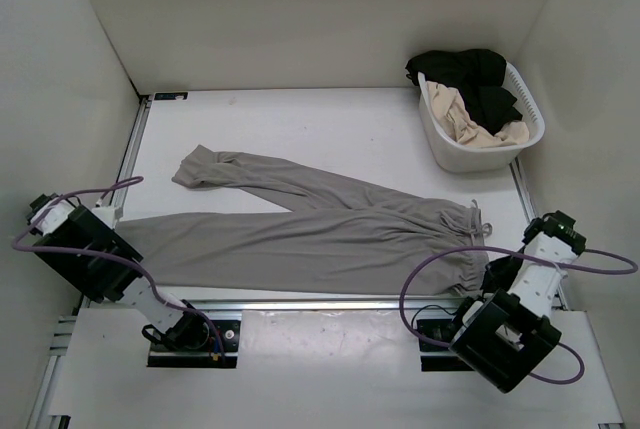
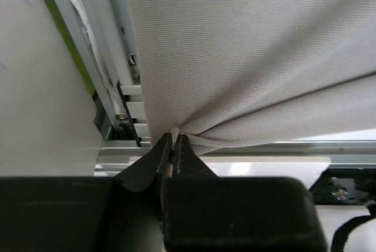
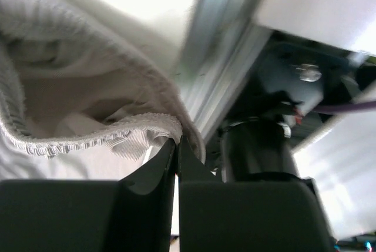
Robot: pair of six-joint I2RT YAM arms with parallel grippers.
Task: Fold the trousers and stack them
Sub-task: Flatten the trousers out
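At the table's left near corner the left gripper point(image 2: 174, 147) is closed tight on the trousers point(image 1: 320, 234) — its wrist view shows a small pinch of the grey-taupe cloth caught between the dark fingertips, folds fanning away from that spot. That pinch is at the end of the nearer leg, which runs along the near side of the white table point(image 1: 300, 119). The other leg angles away toward the far left, its cuff lying crumpled and well apart from either gripper. Both legs meet at the gathered waistband on the right, where the right gripper point(image 3: 177, 144) sits with its jaws pressed together and the ribbed waistband edge drawn in at their tips, seemingly nipped there. Beyond it, in the far right corner, a white laundry basket point(image 1: 465, 157) holds a black garment point(image 1: 470, 74) and a beige-cream garment point(image 1: 462, 119).
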